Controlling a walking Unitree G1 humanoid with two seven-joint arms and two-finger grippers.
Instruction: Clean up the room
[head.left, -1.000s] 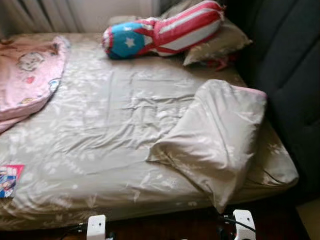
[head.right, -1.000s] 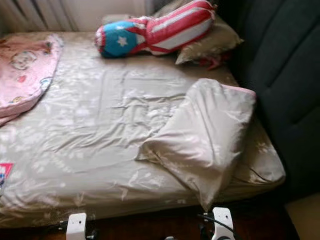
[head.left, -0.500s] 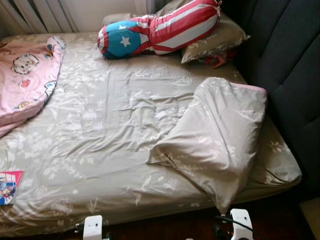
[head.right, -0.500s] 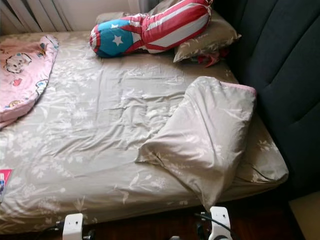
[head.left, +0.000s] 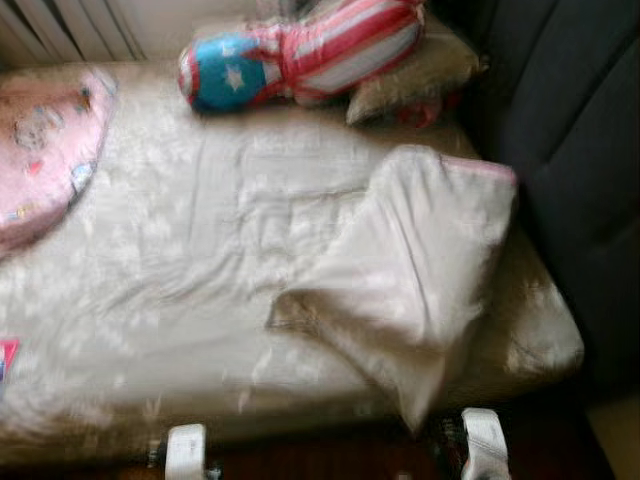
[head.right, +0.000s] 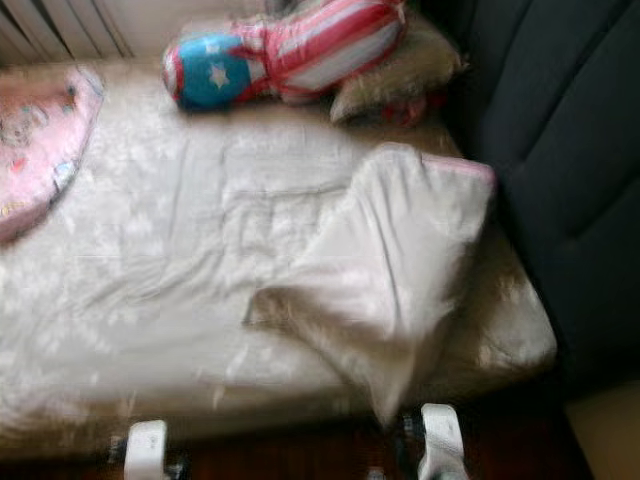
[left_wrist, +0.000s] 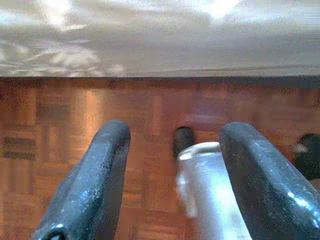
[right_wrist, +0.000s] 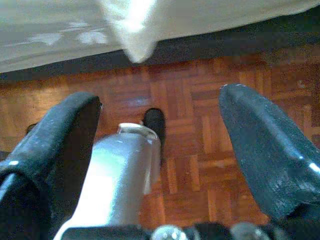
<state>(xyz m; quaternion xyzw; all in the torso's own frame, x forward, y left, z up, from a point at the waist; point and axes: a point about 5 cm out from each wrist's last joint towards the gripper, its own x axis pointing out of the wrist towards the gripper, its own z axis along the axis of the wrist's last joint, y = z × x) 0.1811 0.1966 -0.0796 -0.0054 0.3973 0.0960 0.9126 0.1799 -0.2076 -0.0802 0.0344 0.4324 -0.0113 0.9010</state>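
A bed with a beige leaf-print sheet (head.left: 190, 250) is spread before me, blurred. A beige pillow (head.left: 420, 260) lies askew near the bed's right front corner, its tip hanging over the edge. A red, white and blue bolster (head.left: 300, 55) lies at the head on another beige pillow (head.left: 415, 80). A pink blanket (head.left: 45, 150) covers the far left. Both arms hang low at the bed's front edge. My left gripper (left_wrist: 172, 165) and right gripper (right_wrist: 160, 150) are open over the parquet floor, holding nothing.
A dark padded headboard (head.left: 570, 150) runs along the right side. A small red-edged booklet (head.left: 5, 358) lies at the left front of the sheet. Wooden parquet floor (right_wrist: 200, 150) lies below the bed edge, with my silver legs over it. Curtains (head.left: 60, 25) hang behind.
The camera has shifted a little, so the whole scene sits further left, and is now blurred. Nothing on the bed has moved.
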